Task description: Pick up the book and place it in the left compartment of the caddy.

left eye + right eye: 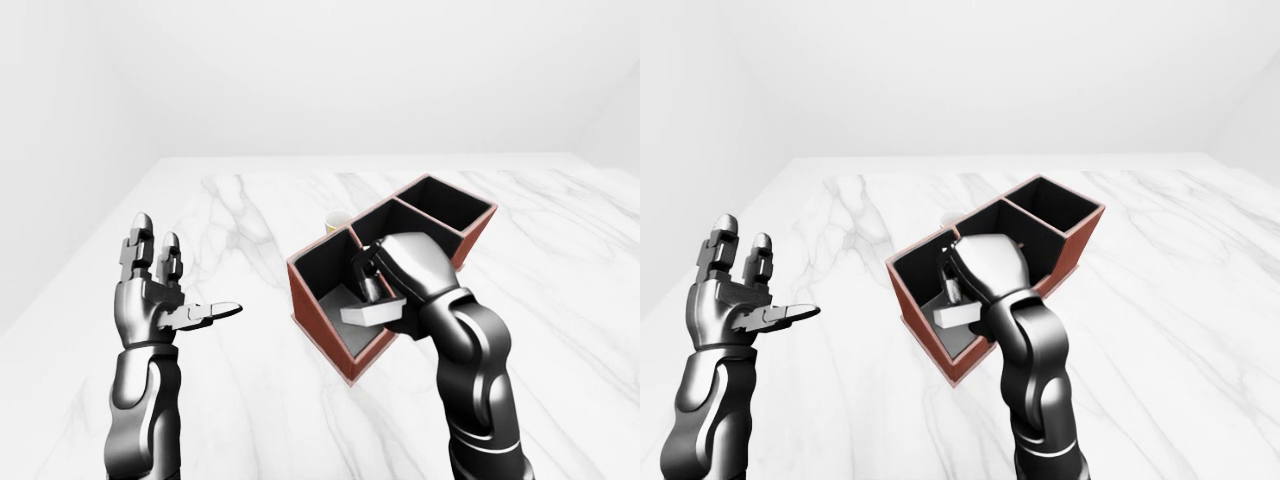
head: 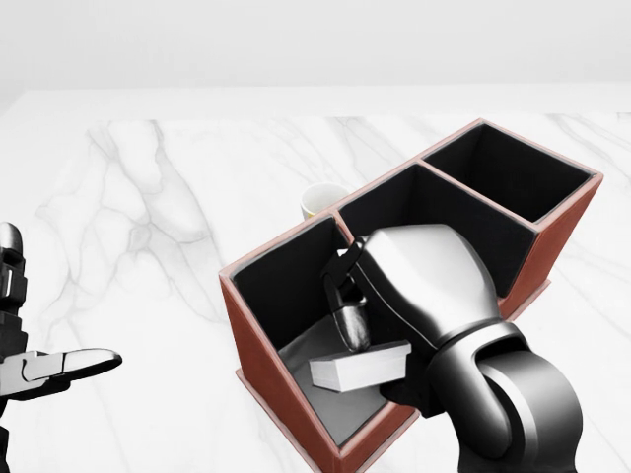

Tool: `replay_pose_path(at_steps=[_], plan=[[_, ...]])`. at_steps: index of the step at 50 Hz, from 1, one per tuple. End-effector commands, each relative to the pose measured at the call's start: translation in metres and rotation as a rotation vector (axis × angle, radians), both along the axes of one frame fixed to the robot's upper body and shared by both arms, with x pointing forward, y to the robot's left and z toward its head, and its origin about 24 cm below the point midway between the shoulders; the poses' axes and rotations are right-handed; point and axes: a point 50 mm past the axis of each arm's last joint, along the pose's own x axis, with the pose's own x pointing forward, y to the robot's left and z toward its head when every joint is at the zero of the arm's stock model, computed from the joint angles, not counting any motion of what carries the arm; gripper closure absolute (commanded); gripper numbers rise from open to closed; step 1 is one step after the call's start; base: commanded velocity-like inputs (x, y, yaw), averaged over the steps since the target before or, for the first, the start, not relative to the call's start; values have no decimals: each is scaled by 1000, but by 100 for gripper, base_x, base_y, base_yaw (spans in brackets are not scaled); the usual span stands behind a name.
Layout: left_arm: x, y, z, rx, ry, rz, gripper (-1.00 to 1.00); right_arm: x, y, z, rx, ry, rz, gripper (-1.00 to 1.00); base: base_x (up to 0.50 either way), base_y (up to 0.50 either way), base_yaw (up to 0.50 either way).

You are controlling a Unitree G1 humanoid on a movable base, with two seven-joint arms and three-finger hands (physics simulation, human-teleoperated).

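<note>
Marble tabletop (image 2: 148,217); book (image 2: 357,368) pinched beneath right robot hand (image 2: 370,310), above caddy's (image 2: 266,379) left compartment.
</note>
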Motion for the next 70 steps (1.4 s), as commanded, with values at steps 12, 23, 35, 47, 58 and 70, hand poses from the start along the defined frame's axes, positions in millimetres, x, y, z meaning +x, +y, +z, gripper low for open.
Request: replay_pose_path(at_steps=[12, 23, 35, 47, 58, 70], plan=[[0, 0, 0, 1, -2, -3, -100, 14, -3, -5, -36, 34, -22, 100, 0, 0, 0], [0, 0, 0, 2, -1, -5, -100, 20, -3, -12, -47, 69, -32, 100, 0, 0, 0], [0, 0, 1, 1, -3, -3, -100, 28, -3, -29, -65, 152, -33, 100, 0, 0, 0], [0, 0, 0, 0, -1, -4, -100, 34, -3, -34, -78, 178, -41, 100, 0, 0, 0], [1, -2, -1, 3, 4, -9, -100, 37, -2, -41, -91, 212, -40, 100, 0, 0, 0], [1, -1, 0, 4, 1, -8, -100, 42, 4, -48, -90, 250, -18, 100, 0, 0, 0]])
